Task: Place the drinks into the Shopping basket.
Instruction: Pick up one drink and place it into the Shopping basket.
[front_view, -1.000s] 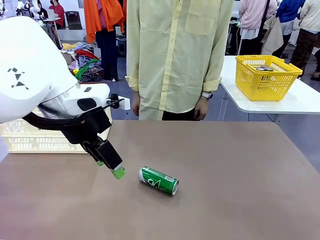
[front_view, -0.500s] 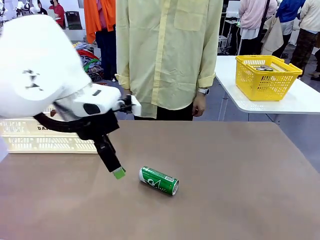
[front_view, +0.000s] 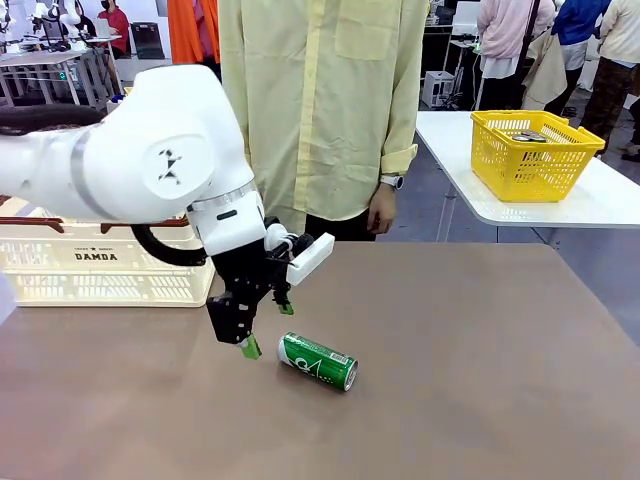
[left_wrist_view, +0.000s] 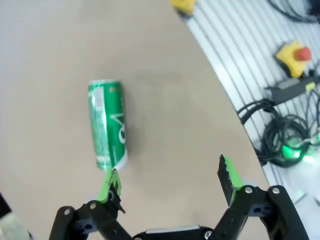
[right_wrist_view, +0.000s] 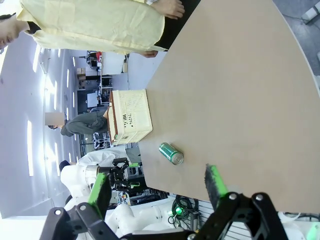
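A green can with white lettering (front_view: 318, 361) lies on its side near the middle of the brown table (front_view: 480, 340). My left gripper (front_view: 268, 328) hangs open just left of the can's end, with one green pad (front_view: 250, 347) close beside it. In the left wrist view the can (left_wrist_view: 107, 125) lies ahead of the left pad (left_wrist_view: 110, 182), outside the wide gap of the gripper (left_wrist_view: 170, 177). The cream DAMDA shopping basket (front_view: 100, 262) stands at the table's left. My right gripper (right_wrist_view: 157, 187) is open and holds nothing, far from the can (right_wrist_view: 171, 153) and the basket (right_wrist_view: 130, 116). The blue-and-white can is out of view.
A person in a pale yellow shirt (front_view: 320, 100) stands at the table's far edge, hands hanging down. A smaller yellow mesh basket (front_view: 535, 150) sits on a white side table at the back right. Cables on the ribbed metal surface lie beyond the table edge.
My left arm has swung right and its wrist has turned, bringing the open gripper close to the can's left end. The can has not moved. The person has shifted slightly left.
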